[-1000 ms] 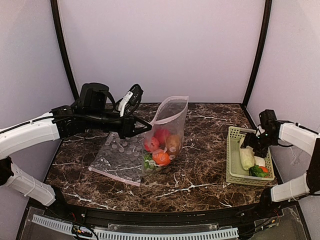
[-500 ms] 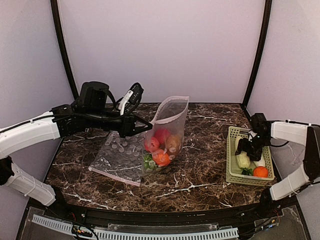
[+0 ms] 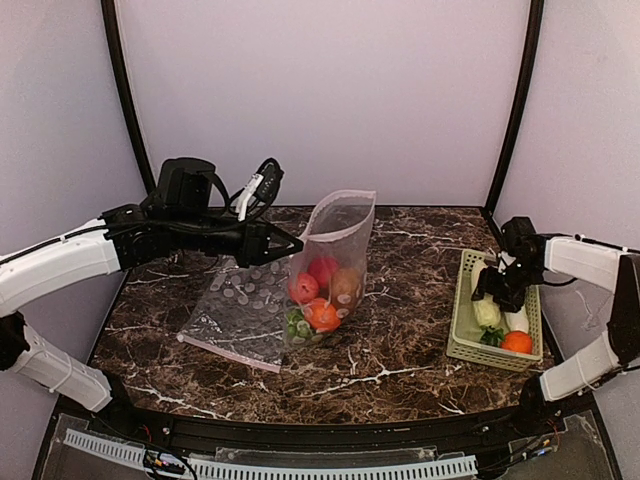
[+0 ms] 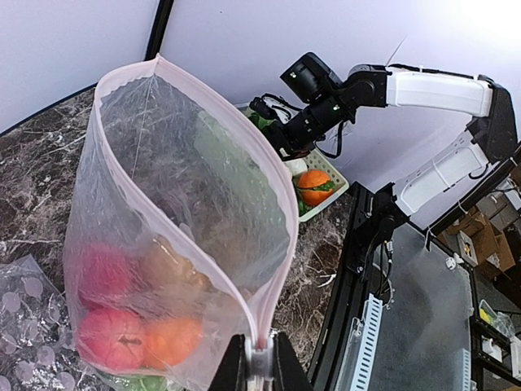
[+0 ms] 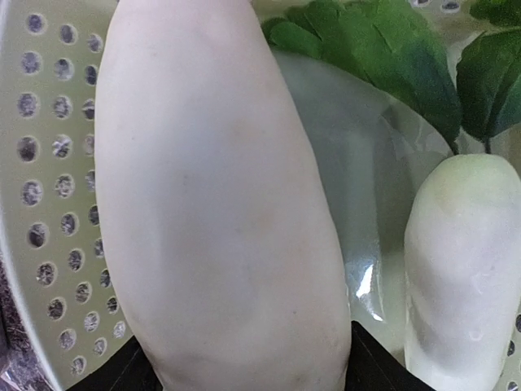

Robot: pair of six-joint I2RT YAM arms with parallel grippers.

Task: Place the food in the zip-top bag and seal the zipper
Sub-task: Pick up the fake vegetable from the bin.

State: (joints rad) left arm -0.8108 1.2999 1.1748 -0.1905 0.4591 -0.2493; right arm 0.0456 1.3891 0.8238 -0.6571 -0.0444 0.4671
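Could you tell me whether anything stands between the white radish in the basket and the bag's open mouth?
Nothing visible does: between the white radish in its basket and the zip-top bag lies only table, and the left gripper holds the mouth open.

The right tool (image 3: 497, 287) has moved a little left over the pale green basket (image 3: 455, 330), from over its right half to about its middle. It now sits over the white radish (image 3: 487, 312), which lies slightly farther from the near edge than half a second ago. An orange toy (image 3: 517, 342), mostly hidden a second ago, now shows whole at the basket's near end. The basket's near-left corner has shifted a little left on the worktop. The left tool (image 3: 296, 244) has risen slightly, drawing up the pinched mouth corner of the zip-top bag (image 3: 340, 235).
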